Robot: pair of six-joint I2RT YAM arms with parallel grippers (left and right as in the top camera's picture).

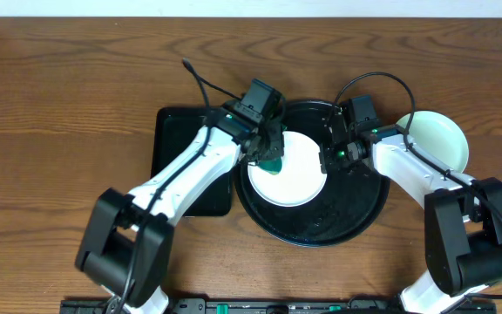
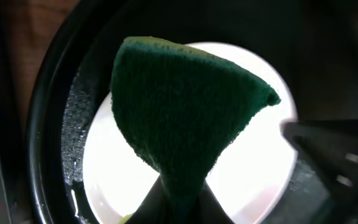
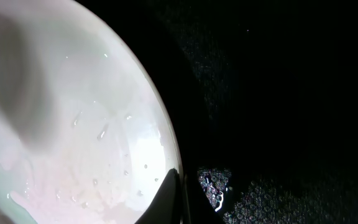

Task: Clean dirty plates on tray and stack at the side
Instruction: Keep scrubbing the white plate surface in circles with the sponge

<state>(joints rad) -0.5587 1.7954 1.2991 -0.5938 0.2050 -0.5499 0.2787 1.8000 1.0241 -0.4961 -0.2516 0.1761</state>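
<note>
A white plate (image 1: 296, 179) lies in the left part of the large round black tray (image 1: 338, 214). My left gripper (image 1: 268, 150) is shut on a dark green sponge (image 1: 274, 164) and holds it on the plate's left half. In the left wrist view the sponge (image 2: 179, 112) hangs from the jaws (image 2: 180, 190) over the bright plate (image 2: 253, 168). My right gripper (image 1: 328, 160) is shut on the plate's right rim. The right wrist view shows its fingers (image 3: 182, 183) pinching the wet rim of the plate (image 3: 73, 124). A pale mint-green plate (image 1: 438, 139) sits right of the tray.
A smaller rectangular black tray (image 1: 181, 157) lies left of the round tray, under my left arm. The round tray's floor is wet (image 3: 291, 186). Its raised rim (image 2: 48, 124) curves round the plate. Bare wooden table (image 1: 59, 105) surrounds both trays.
</note>
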